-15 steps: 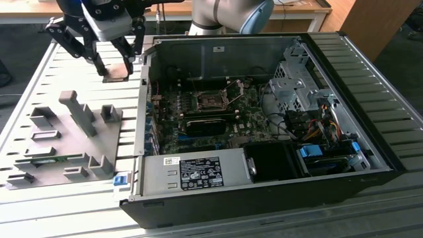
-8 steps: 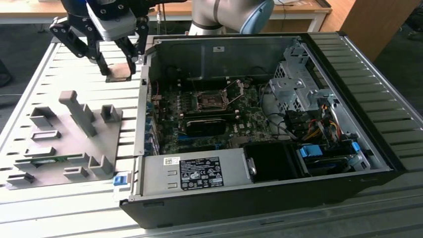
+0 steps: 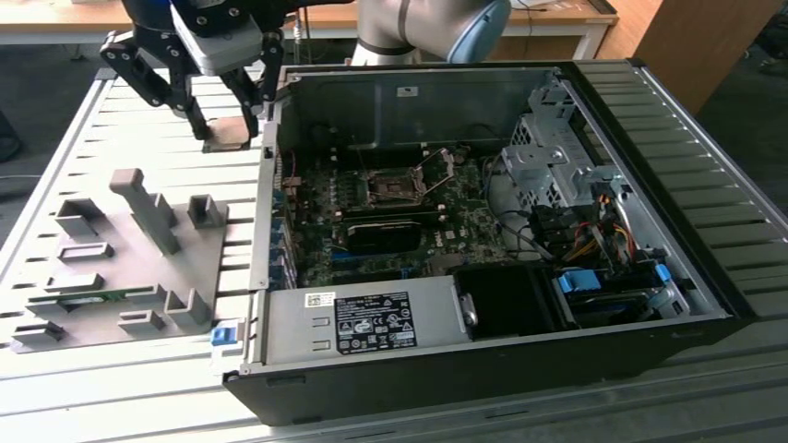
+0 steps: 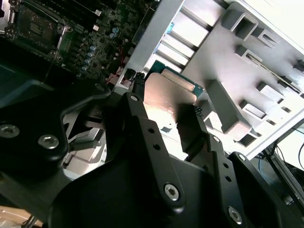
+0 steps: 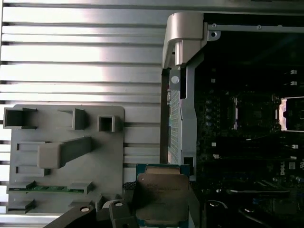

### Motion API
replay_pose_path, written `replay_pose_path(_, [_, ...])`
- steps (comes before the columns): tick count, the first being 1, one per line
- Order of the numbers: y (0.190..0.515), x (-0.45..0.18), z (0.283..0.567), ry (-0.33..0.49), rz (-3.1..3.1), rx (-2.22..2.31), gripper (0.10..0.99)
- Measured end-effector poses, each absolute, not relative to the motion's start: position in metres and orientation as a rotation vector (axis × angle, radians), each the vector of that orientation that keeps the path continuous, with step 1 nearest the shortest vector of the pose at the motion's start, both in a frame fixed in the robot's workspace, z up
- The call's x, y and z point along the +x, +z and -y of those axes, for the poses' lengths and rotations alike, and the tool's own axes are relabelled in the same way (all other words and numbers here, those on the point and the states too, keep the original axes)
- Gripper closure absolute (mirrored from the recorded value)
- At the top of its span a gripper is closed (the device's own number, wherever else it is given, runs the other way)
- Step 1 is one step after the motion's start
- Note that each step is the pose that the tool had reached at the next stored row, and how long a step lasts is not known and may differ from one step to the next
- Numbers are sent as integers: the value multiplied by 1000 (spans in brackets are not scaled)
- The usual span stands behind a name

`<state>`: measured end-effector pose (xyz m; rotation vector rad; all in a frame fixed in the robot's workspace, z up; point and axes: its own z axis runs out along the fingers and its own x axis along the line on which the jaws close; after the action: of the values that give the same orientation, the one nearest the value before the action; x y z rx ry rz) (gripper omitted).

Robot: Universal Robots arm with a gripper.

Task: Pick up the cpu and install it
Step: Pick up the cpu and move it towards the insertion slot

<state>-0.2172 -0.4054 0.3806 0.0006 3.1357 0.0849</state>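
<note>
Both sides of the cpu (image 5: 161, 192) sit clamped in the gripper (image 4: 167, 95) — one edge hidden behind it.

I'm watching the exterior view looking down steeply from high up, taking in the whole open black metal computer case (image 3: 493, 388) on the ribbed silver aluminium table (image 3: 702, 185). The first wrist view is facing straight down from a middling height, catching the flat grey plastic fixture plate (image 5: 109, 156) and the case's edge. The second wrist view is, I think, peering obliquely past the black gripper (image 4: 166, 97) from very close. All three are sharing the plate and the green motherboard (image 3: 369, 249).
</note>
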Motion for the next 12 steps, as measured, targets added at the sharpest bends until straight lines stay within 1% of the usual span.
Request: replay_pose_path(12, [381, -212, 404, 85, -3136, 1, 561])
